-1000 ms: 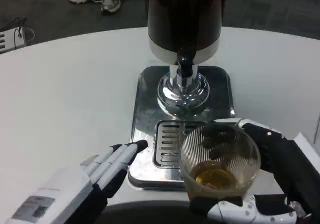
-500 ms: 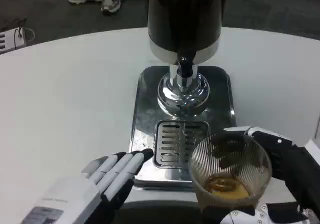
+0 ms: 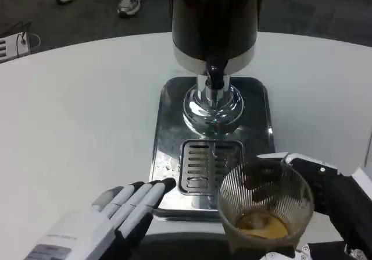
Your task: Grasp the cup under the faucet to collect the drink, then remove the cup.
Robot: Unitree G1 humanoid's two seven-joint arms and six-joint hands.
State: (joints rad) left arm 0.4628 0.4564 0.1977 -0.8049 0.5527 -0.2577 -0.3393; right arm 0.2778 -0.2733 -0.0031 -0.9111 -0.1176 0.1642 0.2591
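Look at your right robot hand: it holds the cup, with fingers wrapped round the far and right sides. The cup is a clear ribbed one with a little amber drink in the bottom. It sits low on the right, in front of the drip grate and off to the side of the faucet. The cup is lifted off the worktop, though its base is cut off at the edge. Your left robot hand is held in the air, open, holding nothing, fingers straight and close together, their tips at the front left corner of the shiny tray.
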